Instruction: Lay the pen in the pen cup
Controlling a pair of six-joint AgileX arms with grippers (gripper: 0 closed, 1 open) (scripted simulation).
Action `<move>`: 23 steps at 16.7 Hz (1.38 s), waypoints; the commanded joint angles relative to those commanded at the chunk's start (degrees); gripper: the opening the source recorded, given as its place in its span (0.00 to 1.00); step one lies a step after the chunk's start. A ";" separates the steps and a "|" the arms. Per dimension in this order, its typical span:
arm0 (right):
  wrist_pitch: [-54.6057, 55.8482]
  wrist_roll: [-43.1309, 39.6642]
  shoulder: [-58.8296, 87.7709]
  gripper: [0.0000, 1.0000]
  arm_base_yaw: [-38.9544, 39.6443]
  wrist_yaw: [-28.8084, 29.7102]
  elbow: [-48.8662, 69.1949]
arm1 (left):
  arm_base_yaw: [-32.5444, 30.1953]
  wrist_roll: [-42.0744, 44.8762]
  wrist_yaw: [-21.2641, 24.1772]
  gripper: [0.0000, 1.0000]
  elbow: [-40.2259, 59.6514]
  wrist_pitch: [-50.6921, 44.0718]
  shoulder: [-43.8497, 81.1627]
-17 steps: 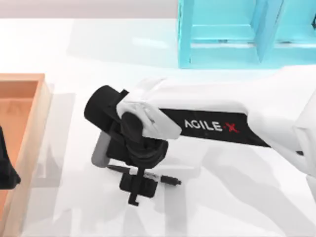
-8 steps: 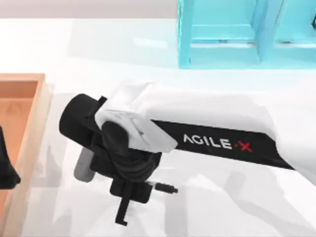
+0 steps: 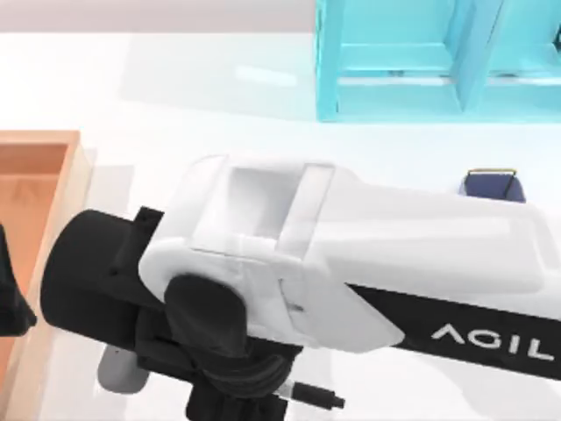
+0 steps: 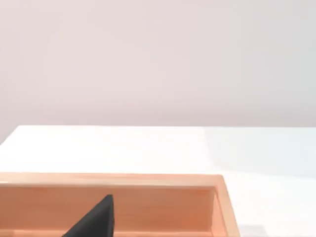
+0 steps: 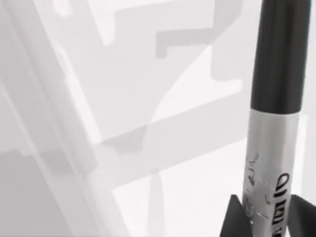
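Observation:
The pen [image 5: 274, 123] stands out from my right gripper [image 5: 269, 217], whose two black fingers are shut on its silvery printed barrel; the black end points away over the white table. In the top view my right gripper [image 3: 241, 405] is high above the table's front middle, with the pen's black end [image 3: 317, 397] sticking out to its right. The pen cup [image 3: 493, 185], blue-violet with a thin gold rim, stands at the back right, partly hidden behind my right arm. My left gripper [image 3: 10, 298] is parked at the left edge over a wooden tray.
A wooden tray [image 3: 48, 193] lies along the left side and also appears as a tray wall [image 4: 148, 197] in the left wrist view. A light blue shelf unit [image 3: 421, 61] stands at the back right. My right arm [image 3: 368, 263] spans the table's middle.
My right arm has risen toward the camera with the pen, lifting it off the table and drifting left. The pen cup has come into sight behind the arm. The left arm stayed still.

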 joint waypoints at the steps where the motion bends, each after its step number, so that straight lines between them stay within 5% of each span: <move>1: -0.13 0.12 -0.13 0.00 0.11 0.01 0.02 | 0.00 0.00 0.00 1.00 0.00 0.00 0.00; 7: 1.58 0.07 0.09 0.00 -0.90 -1.15 -0.98 | 0.00 0.00 0.00 1.00 0.00 0.00 0.00; 11: 11.84 0.21 0.20 0.00 -6.33 -7.40 -6.13 | 0.00 0.00 0.00 1.00 0.00 0.00 0.00; 23: 80.75 7.05 -0.23 0.00 -45.02 -45.10 -37.02 | 0.00 0.00 0.00 1.00 0.00 0.00 0.00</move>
